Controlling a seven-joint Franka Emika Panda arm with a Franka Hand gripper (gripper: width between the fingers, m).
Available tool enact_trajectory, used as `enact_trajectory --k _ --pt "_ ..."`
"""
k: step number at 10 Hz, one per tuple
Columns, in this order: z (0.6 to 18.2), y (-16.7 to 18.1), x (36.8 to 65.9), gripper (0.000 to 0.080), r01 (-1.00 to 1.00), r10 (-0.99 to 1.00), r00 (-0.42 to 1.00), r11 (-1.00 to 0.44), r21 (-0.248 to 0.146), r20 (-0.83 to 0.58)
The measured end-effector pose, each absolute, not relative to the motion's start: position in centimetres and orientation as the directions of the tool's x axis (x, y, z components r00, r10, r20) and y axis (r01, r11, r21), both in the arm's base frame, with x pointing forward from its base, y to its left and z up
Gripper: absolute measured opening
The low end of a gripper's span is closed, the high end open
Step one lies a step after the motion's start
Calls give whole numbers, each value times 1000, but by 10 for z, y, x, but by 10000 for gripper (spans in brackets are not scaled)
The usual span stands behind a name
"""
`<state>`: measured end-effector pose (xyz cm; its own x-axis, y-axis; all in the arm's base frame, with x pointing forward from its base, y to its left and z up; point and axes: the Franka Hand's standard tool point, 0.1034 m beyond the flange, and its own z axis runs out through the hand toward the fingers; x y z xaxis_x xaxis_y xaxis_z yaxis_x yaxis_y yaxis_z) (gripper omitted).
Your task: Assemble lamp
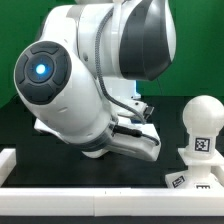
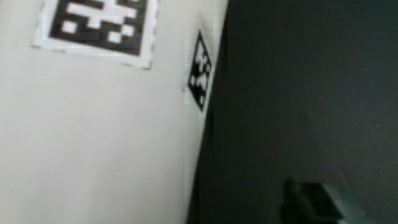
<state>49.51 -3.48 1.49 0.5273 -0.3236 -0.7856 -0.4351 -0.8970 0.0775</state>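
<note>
The round bulb (image 1: 203, 122) stands upright on the white base at the exterior view's right, with a square tag on its lower part. The big white arm fills the middle, with its hand low over the table. My gripper (image 1: 138, 136) is largely hidden under the arm. In the wrist view a large white part with a curved face is very close; it carries two tags and looks like the shade. One dark fingertip (image 2: 322, 201) shows beside it over the table, apart from it. The other finger does not show. The shade is partly in view.
A low white piece with tags (image 1: 192, 183) stands under the bulb at the exterior view's lower right; it is the base. A white raised rim (image 1: 90, 205) runs along the table's front and left edges.
</note>
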Motion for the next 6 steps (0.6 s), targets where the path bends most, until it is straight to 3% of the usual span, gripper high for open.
enact_trajectory --k 1,2,3,6 --pt "15 -35 495 283 -435 -324 527 -897 78 -786" --pt "15 -35 495 102 -435 -324 527 -897 78 -786" --pt "15 -35 495 46 -435 -324 527 -897 78 -786" --pt "15 -37 496 46 -436 -326 528 -897 79 -784"
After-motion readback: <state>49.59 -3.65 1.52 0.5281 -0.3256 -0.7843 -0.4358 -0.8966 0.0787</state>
